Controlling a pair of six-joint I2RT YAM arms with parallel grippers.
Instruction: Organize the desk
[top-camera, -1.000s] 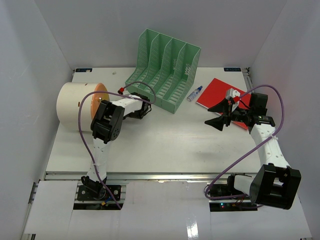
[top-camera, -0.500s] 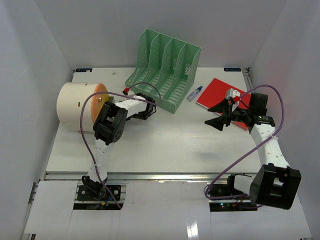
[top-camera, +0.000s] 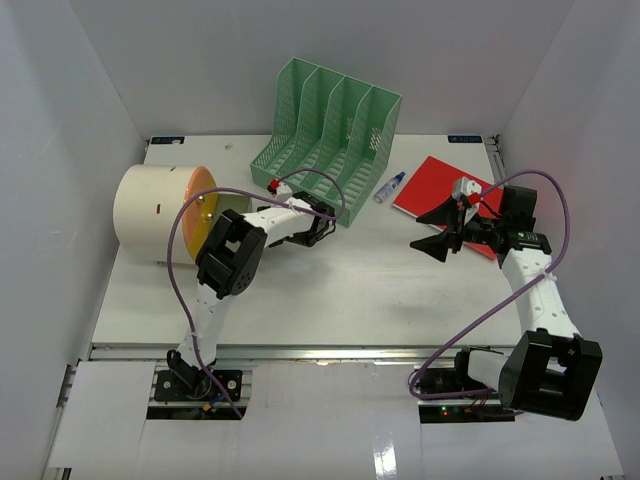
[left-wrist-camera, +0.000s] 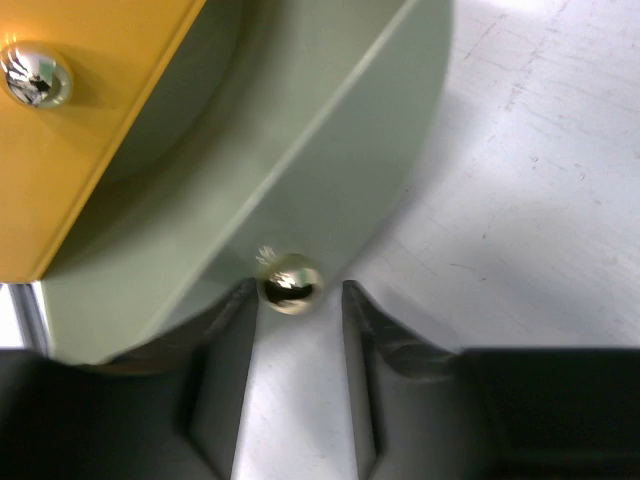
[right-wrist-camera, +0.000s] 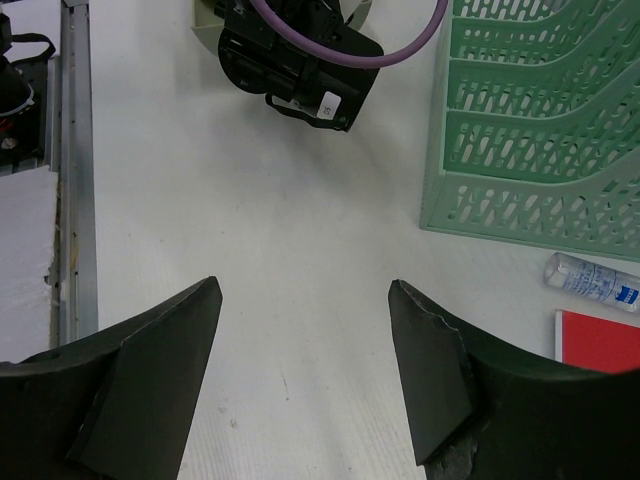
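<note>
The white desk (top-camera: 350, 290) holds a cream cylindrical organizer (top-camera: 150, 215) at the left, with an orange front (top-camera: 200, 205) and a pale green drawer (top-camera: 237, 206) drawn partly out. In the left wrist view my left gripper (left-wrist-camera: 298, 290) has its jaws close around the drawer's shiny metal knob (left-wrist-camera: 290, 283); the left finger touches it. A second knob (left-wrist-camera: 35, 75) sits on the orange panel. In the top view the left fingers are hidden under the forearm. My right gripper (top-camera: 445, 228) (right-wrist-camera: 305, 290) is wide open and empty above the desk's right half.
A green mesh file holder (top-camera: 330, 140) (right-wrist-camera: 540, 130) stands at the back centre. A small clear bottle (top-camera: 390, 187) (right-wrist-camera: 590, 280) and a red notebook (top-camera: 440, 180) lie to its right. The silver rail (top-camera: 330, 352) runs along the front edge. White walls enclose three sides.
My left wrist has moved to the right, away from the organizer, and the pale green drawer now shows beside the orange front. The right arm has not moved.
</note>
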